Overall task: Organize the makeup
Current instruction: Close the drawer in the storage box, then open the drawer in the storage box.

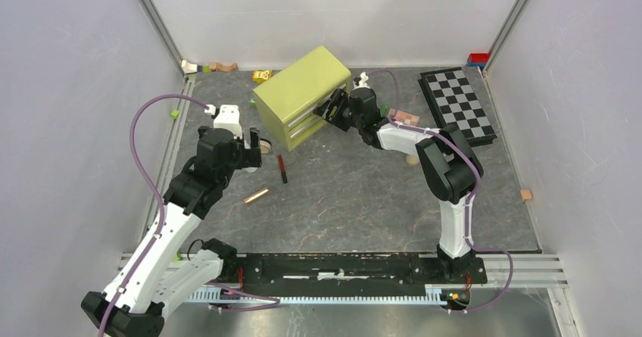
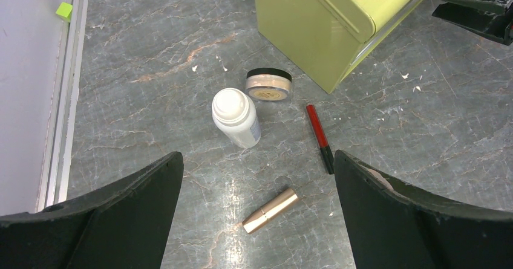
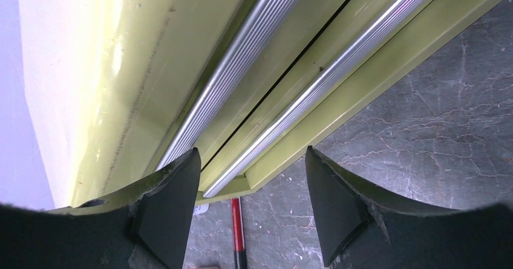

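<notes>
The white bottle [image 2: 236, 116] is standing upright beside the tan compact [image 2: 268, 84]; the red-black pencil [image 2: 319, 137] and rose-gold tube [image 2: 270, 210] are lying flat. The left claw [image 2: 257, 160] and right claw [image 3: 251, 160] are standing open, empty.

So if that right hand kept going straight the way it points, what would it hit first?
Most likely the front of the green drawer box: the right hand faces its lower silver handle at close range, nothing between them. Depth is hard to judge.

White bottle [image 2: 236, 116], tan compact [image 2: 268, 84] beside — pencil [image 2: 319, 137], rose-gold tube [image 2: 270, 210] flat
</notes>
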`<state>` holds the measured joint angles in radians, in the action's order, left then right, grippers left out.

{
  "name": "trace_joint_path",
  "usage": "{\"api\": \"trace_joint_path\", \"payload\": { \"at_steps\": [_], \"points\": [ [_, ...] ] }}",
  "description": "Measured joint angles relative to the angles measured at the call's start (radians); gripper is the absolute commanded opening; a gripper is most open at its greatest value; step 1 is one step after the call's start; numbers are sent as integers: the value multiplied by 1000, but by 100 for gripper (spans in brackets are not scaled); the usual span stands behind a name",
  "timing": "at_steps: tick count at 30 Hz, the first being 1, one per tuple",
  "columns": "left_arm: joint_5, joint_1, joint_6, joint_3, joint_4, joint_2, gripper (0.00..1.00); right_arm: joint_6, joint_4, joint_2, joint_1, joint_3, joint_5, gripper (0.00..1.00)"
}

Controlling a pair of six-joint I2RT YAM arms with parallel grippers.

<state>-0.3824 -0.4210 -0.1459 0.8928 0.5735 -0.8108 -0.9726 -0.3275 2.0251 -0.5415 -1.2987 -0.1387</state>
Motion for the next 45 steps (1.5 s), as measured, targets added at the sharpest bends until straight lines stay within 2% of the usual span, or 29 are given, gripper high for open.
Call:
{"api": "trace_joint_path", "payload": {
  "at_steps": [8, 24, 34, 40, 45],
  "points": [
    [0, 0, 0, 0, 0, 0, 100, 6, -3, -5, 0, 9, 2, 71],
    [32, 0, -1, 14, 1, -14, 100, 75, 39, -103, 40, 136, -10, 71],
    [124, 0, -21, 243, -27, -228, 100, 87, 45, -107, 40, 166, -46, 71],
    [161, 0, -21, 402, -87, -423, 100, 80, 24, -107, 40, 192, -63, 71],
    [193, 0, -17, 452, -145, -539, 99, 59, -12, -108, 40, 213, -74, 71]
  ]
}}
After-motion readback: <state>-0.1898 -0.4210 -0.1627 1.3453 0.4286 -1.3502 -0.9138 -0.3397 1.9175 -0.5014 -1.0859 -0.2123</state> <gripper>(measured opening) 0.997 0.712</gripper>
